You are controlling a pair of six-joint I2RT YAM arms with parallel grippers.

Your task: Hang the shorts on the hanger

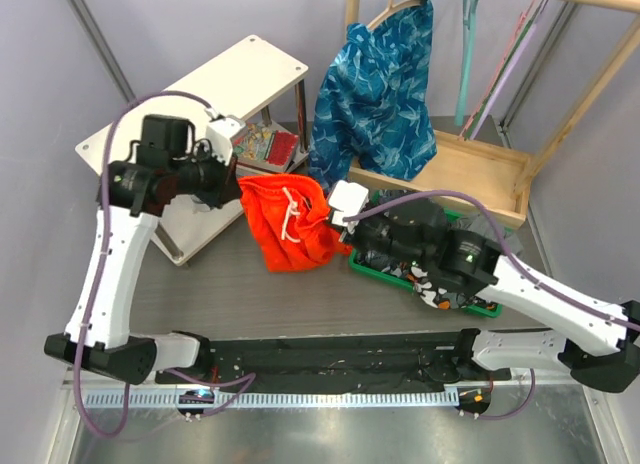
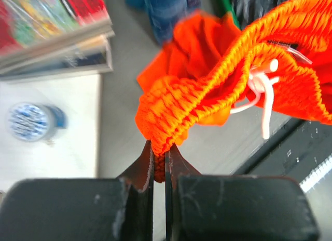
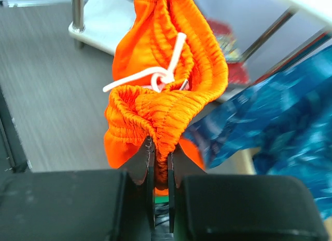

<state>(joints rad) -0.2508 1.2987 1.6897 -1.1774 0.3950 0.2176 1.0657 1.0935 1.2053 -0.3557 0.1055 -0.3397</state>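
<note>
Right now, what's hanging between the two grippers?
The orange shorts, nothing else: the left gripper and the right gripper each pinch the waistband, as the top view shows.

shorts point(image 1: 290, 234): orange-red | drawstring point(image 1: 292, 216): white | garment point(image 1: 380, 84): blue leaf-print | hanger point(image 1: 464, 74): teal

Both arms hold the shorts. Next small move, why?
Probably ease the left gripper and right gripper apart: their jaws pinch the elastic waistband of the bright orange-red fabric shorts, which hangs bunched between them, too crumpled to thread the thin teal plastic hanger.
</note>
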